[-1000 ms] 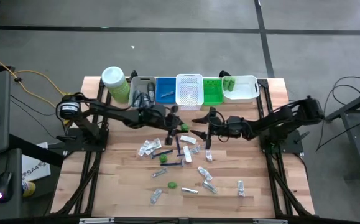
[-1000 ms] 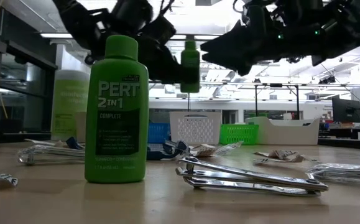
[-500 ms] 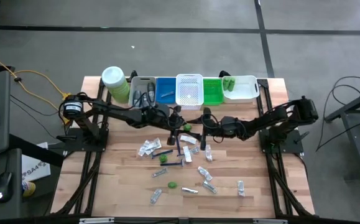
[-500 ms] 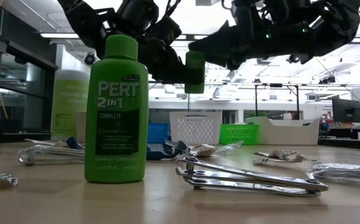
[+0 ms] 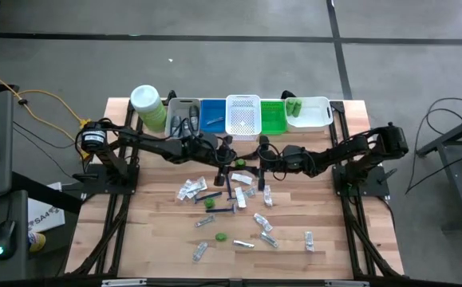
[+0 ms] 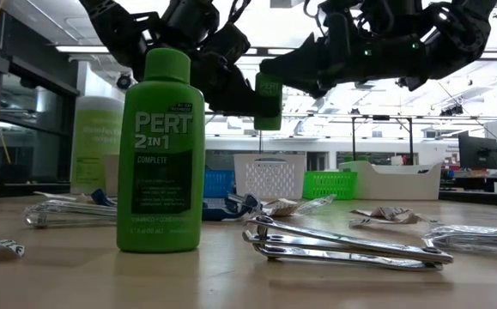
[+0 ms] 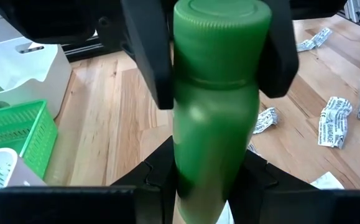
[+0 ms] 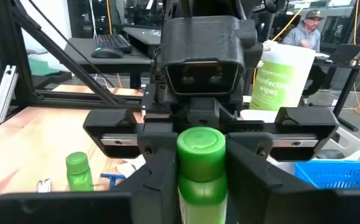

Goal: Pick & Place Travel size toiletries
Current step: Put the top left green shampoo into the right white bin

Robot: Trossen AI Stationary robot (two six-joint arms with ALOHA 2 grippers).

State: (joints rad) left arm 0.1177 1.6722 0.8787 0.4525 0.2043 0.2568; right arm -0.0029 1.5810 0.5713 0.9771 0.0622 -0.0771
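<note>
A small green bottle (image 5: 238, 163) (image 6: 268, 96) is held upright in the air above the table's middle, between both grippers. My left gripper (image 5: 232, 161) (image 7: 207, 186) reaches it from the table's left and is shut on its lower body. My right gripper (image 5: 249, 163) (image 8: 201, 186) reaches it from the right, shut at its cap end. Other toiletries lie on the wood: white sachets (image 5: 191, 190), blue razors (image 5: 215, 196) and two more green bottles (image 5: 210, 203) (image 5: 221, 236). One of these bottles stands on its base (image 6: 160, 150). My left gripper pinches the bottle's lower body (image 7: 207, 165) between its two fingers, coming level from the table's left, across the bottle. The bottle is lifted clear and stands upright, cap up. My right gripper has one finger (image 7: 148, 59) on either side of the bottle's cap and shoulder (image 7: 220, 43), coming about level from the table's right. Its fingers lie against the green sides in both wrist views.
A row of bins lines the far edge: grey (image 5: 184, 115), blue (image 5: 213, 116), white basket (image 5: 243, 116), green (image 5: 273, 118) and a white tray (image 5: 314, 114). A pale-green wipes jar (image 5: 147, 106) stands at their left. Metal nail clippers (image 6: 342, 245) lie near the front. A person sits beyond the table (image 8: 307, 28).
My right gripper has moved toward the table's left, up to the held bottle. Its fingers now stand around the bottle's top, and the cap no longer shows in the low view. My left gripper has kept the bottle in the air at nearly the same place.
</note>
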